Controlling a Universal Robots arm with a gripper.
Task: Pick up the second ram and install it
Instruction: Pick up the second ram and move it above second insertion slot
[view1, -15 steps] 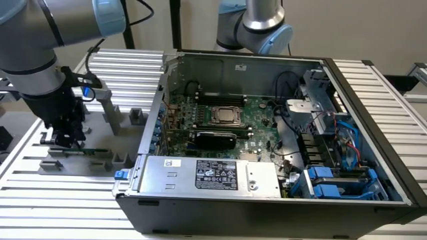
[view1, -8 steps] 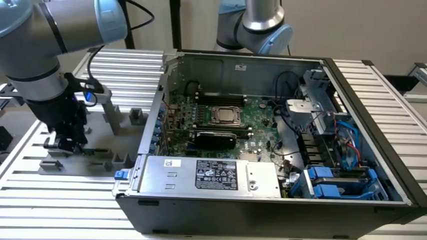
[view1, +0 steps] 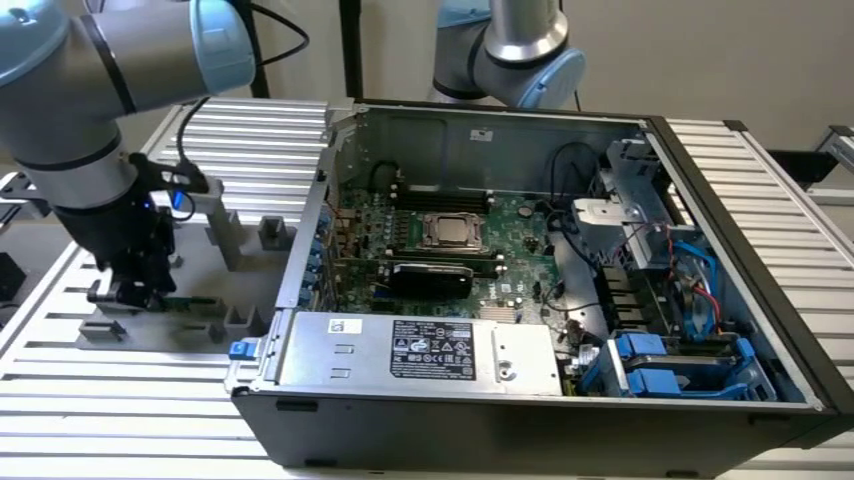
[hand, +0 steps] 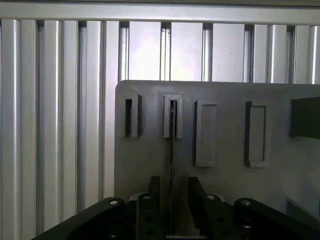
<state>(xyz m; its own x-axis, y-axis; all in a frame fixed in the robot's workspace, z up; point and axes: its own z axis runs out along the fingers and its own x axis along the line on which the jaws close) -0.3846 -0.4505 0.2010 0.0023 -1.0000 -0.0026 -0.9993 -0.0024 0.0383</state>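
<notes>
Gripper (hand: 173, 181) is low over the gray holder plate (hand: 145, 165). Its two black fingers (hand: 155, 196) stand apart, one on each side of the second ram (hand: 171, 155). Bare plate shows between each finger and the board, so the jaws are partly open and clamp nothing. In the wrist view the ram is edge-on, a thin dark strip standing on the plate with its far end seated in a slotted holder block (hand: 172, 116). More holder blocks (hand: 206, 132) sit in a row with it on the plate. In the exterior view the gripper (view1: 134, 292) is at the plate's near edge, and the green ram (view1: 191, 302) runs from the fingers along that edge. The plate (view1: 200, 255) lies on the slatted aluminium table (view1: 134, 420). An open computer case (view1: 534, 425) stands just beside the plate, on the exterior view's right. It holds a power supply (view1: 427, 350) and, farther in, the motherboard (view1: 514, 240). Beyond plate and case is another arm's joint (view1: 514, 50).
</notes>
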